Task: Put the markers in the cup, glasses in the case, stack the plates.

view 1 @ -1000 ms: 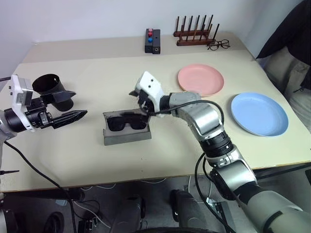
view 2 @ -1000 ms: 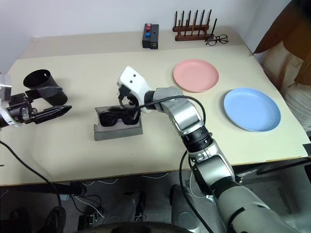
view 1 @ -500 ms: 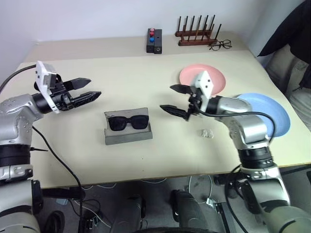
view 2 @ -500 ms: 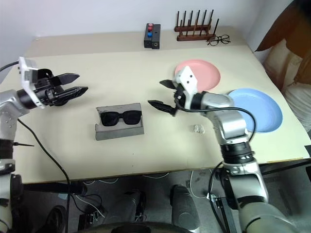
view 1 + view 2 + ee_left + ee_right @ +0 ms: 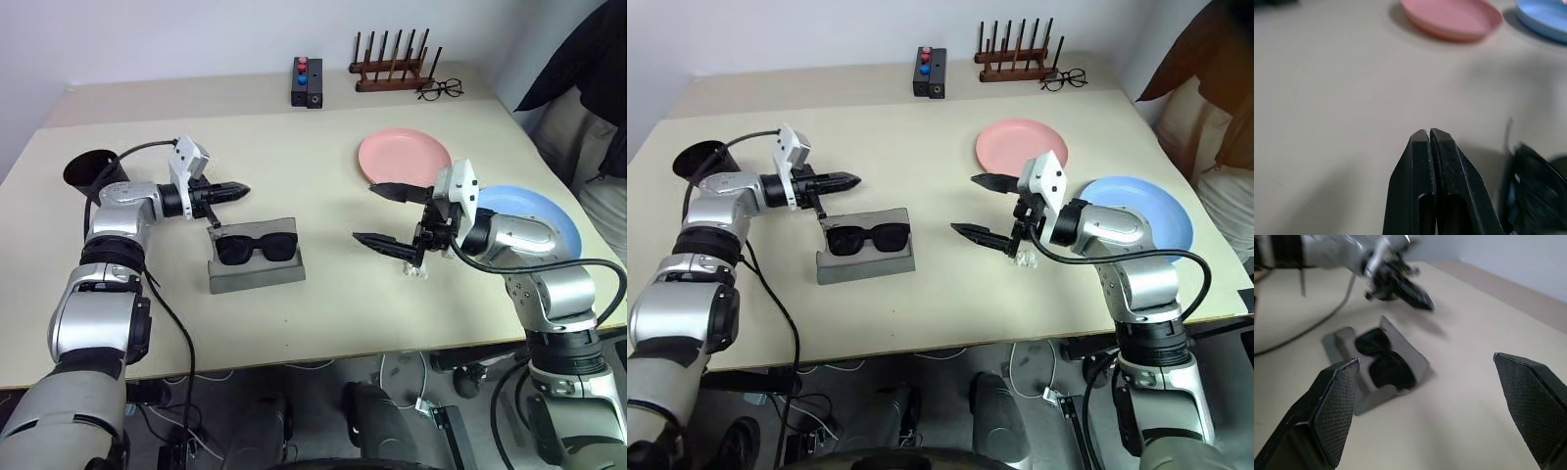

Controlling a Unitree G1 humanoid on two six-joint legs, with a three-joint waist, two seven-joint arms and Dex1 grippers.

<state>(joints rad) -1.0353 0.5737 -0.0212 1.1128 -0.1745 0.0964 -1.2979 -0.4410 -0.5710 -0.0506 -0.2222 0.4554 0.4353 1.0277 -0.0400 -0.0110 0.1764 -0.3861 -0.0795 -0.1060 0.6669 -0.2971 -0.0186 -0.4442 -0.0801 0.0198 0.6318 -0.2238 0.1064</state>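
Nearest the robot, the grey case [image 5: 256, 264] lies on the table [image 5: 294, 323] with its flap lid raised at the far side and the black glasses [image 5: 257, 249] already resting inside, their long axis running left to right along the case. To its right, well apart, the right gripper [image 5: 392, 213] hangs above the table with its fingers spread wide and nothing between them; a small clear object [image 5: 415, 268] lies just beneath it. Just behind the case's left end, the left gripper [image 5: 235, 188] has its fingers pressed together on nothing, the tip pointing rightward over the flap. The flap's upper edge lies just below and ahead of that tip, so the left arm is judged the nearer one for pushing the lid shut. Farther left stands the black cup [image 5: 91, 171]. Farther right, the pink plate [image 5: 404, 160] and blue plate [image 5: 545, 217] lie apart, not yet stacked. No markers can be made out.
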